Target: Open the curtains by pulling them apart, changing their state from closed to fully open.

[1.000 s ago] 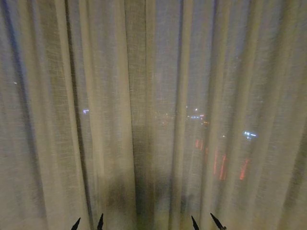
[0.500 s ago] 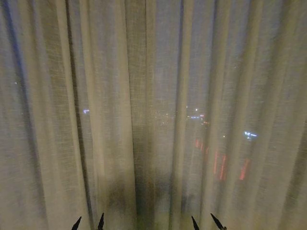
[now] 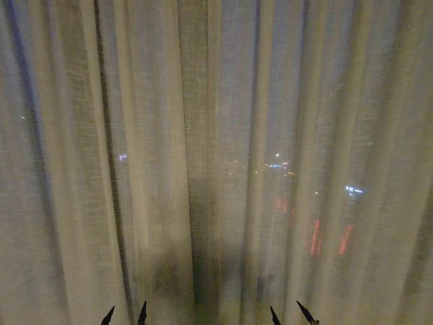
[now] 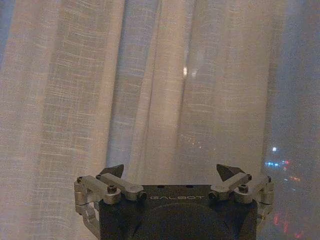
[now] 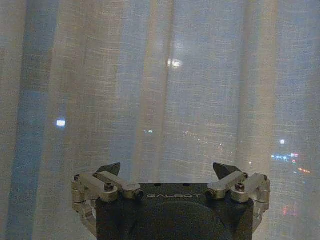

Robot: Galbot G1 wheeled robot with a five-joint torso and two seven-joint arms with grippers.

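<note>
Sheer cream-white fabric of the curtains (image 3: 216, 156) is seen hanging closed across the whole head view, with no gap formed where the panels meet near the centre and city lights visible through the weave. Against the pictures of the preceding second, the whole scene is found almost unmoved; the pleats themselves are unchanged. The left gripper (image 3: 124, 315) and right gripper (image 3: 291, 314) remain low at the bottom edge, just short of the fabric. In the wrist views, the left gripper (image 4: 170, 172) and right gripper (image 5: 169, 171) are shown with jaws spread and nothing held. Parting is judged not yet begun.
</note>
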